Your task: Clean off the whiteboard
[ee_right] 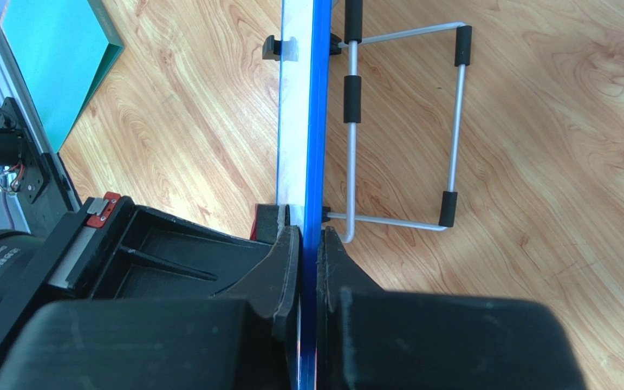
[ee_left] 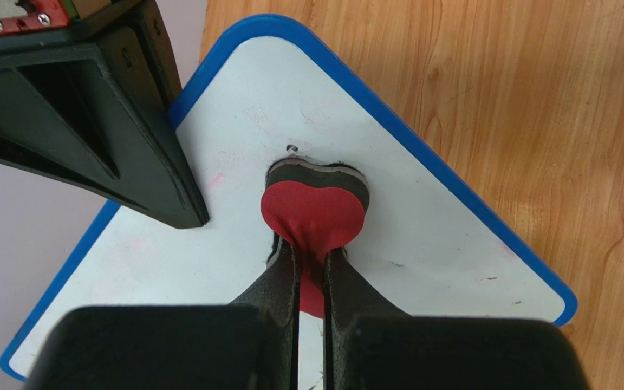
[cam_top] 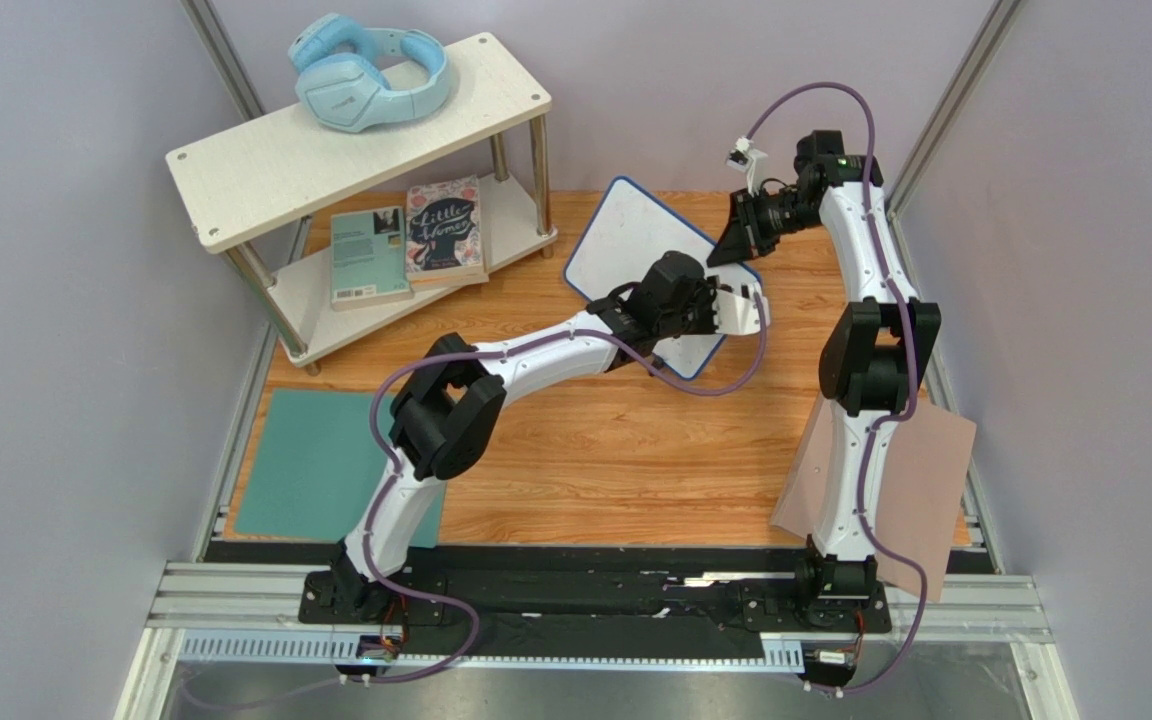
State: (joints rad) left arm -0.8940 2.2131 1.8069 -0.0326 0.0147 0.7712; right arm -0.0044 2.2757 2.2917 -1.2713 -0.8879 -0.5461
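The left arm [cam_top: 537, 357] stretches from lower left toward the frame's centre, its left gripper [ee_left: 311, 256] clamped on a red heart-shaped eraser [ee_left: 315, 213]. The right arm [cam_top: 871, 345] runs up the right side (wrist turned leftward), its right gripper [ee_right: 307, 240] pinching the whiteboard [ee_right: 317, 122] edge.

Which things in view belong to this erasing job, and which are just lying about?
In the job: whiteboard, red heart-shaped eraser, left end effector (holding eraser), right end effector (holding board edge).
Lying about: headphones, books, shelf, teal mat, pinkish sheet.
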